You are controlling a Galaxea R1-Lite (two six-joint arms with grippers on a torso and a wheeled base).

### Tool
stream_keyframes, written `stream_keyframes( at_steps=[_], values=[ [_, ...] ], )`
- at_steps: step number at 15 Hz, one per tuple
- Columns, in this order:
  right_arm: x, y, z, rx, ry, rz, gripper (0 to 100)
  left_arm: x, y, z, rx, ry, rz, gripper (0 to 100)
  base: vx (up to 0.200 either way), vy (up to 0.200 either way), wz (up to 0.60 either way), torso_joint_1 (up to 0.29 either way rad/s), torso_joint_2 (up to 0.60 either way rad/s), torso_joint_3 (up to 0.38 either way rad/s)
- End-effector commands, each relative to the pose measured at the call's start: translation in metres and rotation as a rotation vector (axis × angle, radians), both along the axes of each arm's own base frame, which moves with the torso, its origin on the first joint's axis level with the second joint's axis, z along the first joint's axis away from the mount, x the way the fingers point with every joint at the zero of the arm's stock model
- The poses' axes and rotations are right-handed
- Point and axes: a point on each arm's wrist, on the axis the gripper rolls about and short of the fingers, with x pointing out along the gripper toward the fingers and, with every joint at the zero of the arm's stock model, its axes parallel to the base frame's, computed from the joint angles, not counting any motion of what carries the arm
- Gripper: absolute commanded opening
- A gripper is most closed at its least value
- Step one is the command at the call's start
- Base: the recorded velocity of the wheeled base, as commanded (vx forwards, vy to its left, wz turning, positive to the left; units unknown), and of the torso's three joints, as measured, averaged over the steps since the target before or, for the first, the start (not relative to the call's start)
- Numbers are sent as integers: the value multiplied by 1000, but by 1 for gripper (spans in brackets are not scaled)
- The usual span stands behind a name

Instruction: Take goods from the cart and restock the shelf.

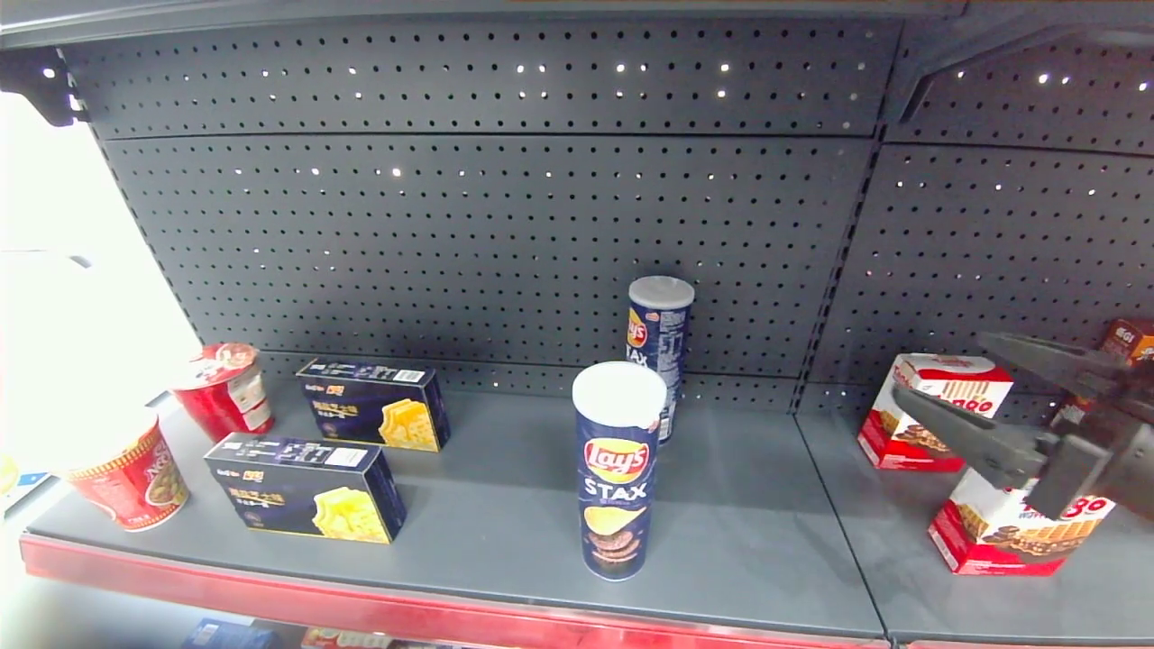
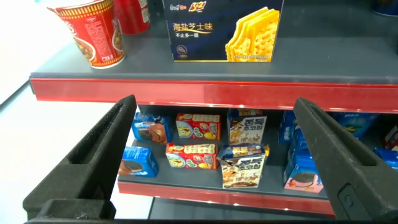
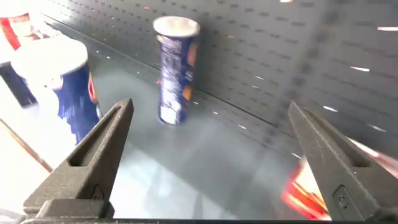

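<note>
Two tall dark blue chip cans stand on the grey shelf: a front can near the red edge and a rear can by the pegboard. Over the shelf's right section my right gripper hangs open and empty, in front of the red and white wafer boxes, pointing toward the cans. In the right wrist view the rear can and the front can lie ahead of that gripper. My left gripper is open and empty, below and in front of the shelf's red edge.
Two dark blue cracker boxes and two red noodle cups fill the shelf's left part. A brown box lies behind the right gripper. A lower shelf holds several biscuit packs. Bare shelf lies between the cans and the wafer boxes.
</note>
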Motion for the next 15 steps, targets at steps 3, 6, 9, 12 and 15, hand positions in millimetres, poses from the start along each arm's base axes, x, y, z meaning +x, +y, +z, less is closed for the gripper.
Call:
stream_keyframes(
  at_steps=[3, 6, 9, 12, 15],
  values=[
    [-102, -60, -47, 3, -146, -292, 100, 0, 0, 0, 0, 1, 0, 100, 0, 0, 0, 0, 0, 0],
    [-128, -64, -94, 21, -113, -413, 100, 0, 0, 0, 0, 1, 0, 100, 0, 0, 0, 0, 0, 0],
    [-148, -66, -125, 74, -8, -482, 100, 0, 0, 0, 0, 1, 0, 100, 0, 0, 0, 0, 0, 0],
    [-155, -66, -143, 104, 77, -523, 100, 0, 0, 0, 0, 1, 0, 100, 0, 0, 0, 0, 0, 0],
    [-157, -66, -148, 120, 109, -515, 100, 0, 0, 0, 0, 1, 0, 100, 0, 0, 0, 0, 0, 0]
  ],
)
